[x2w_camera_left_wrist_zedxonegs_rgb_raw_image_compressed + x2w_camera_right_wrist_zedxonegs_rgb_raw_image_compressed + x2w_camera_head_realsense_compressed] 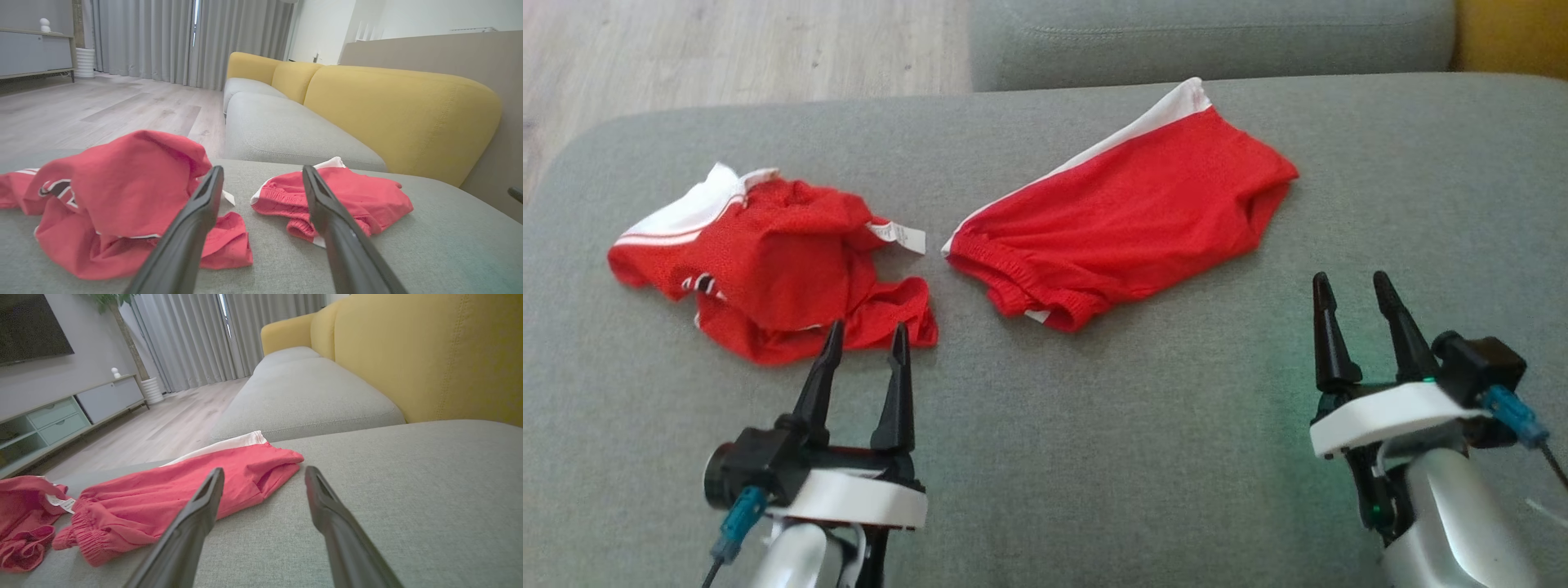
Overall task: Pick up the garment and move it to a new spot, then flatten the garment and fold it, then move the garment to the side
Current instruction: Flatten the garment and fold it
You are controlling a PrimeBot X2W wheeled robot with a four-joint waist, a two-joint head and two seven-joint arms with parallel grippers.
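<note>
Both hands are empty, fingers apart. The left hand (867, 327) has its tips at the near hem of the crumpled red garment (776, 269). The right hand (1352, 278) is over bare grey sofa cushion (1094, 457). Red shorts (1127, 216) lie flat mid-cushion, just beside the garment. The cushion's far left edge meets wooden floor (727, 49).

Left jaws first: two long black fingers (818, 380), tapered to blunt tips. Below, curved white collar (849, 500), black camera block (756, 465), teal plug (737, 523) with dark cable. Right jaws: same kit, plus tiny green light (1427, 380) glowing at the finger base. Smooth silvery forearm (1445, 506) under each.
</note>
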